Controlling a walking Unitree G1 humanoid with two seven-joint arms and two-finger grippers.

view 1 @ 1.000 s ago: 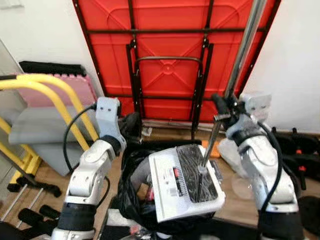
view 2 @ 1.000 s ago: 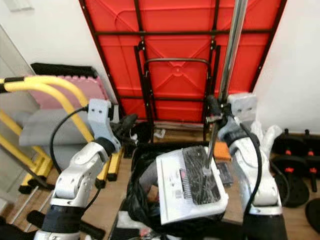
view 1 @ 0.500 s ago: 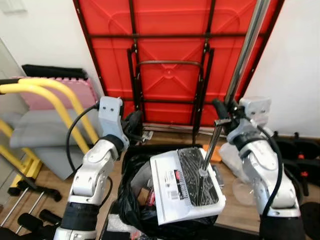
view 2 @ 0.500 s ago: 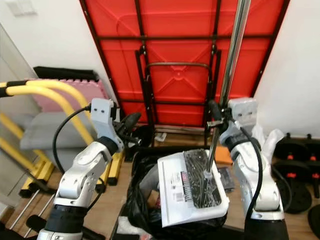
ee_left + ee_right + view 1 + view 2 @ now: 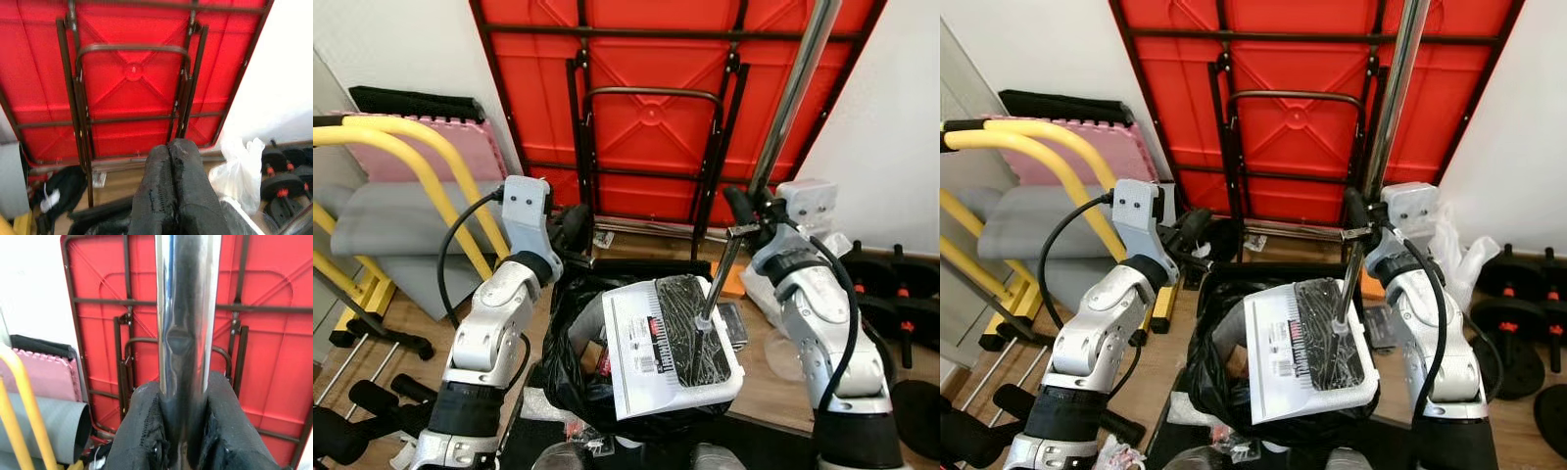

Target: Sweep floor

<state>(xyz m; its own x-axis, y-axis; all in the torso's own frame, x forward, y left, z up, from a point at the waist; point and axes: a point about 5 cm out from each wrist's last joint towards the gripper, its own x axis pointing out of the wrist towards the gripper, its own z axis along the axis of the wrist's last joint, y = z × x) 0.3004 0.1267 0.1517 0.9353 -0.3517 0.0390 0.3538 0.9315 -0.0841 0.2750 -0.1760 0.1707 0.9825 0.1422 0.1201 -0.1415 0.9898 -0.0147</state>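
Right hand (image 5: 181, 431) clamped on the shiny metal pole (image 5: 1393, 98) above the white plastic dustpan (image 5: 1307, 348) over the black bin bag (image 5: 1224, 377). Left hand (image 5: 171, 191) fingers together, empty.

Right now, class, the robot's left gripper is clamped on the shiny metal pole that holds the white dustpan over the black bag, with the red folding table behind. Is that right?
Not quite. The right gripper clamps the metal pole, as the right wrist view shows; the left gripper is shut on nothing. The white dustpan does sit over the black bag, with the red folding table behind.
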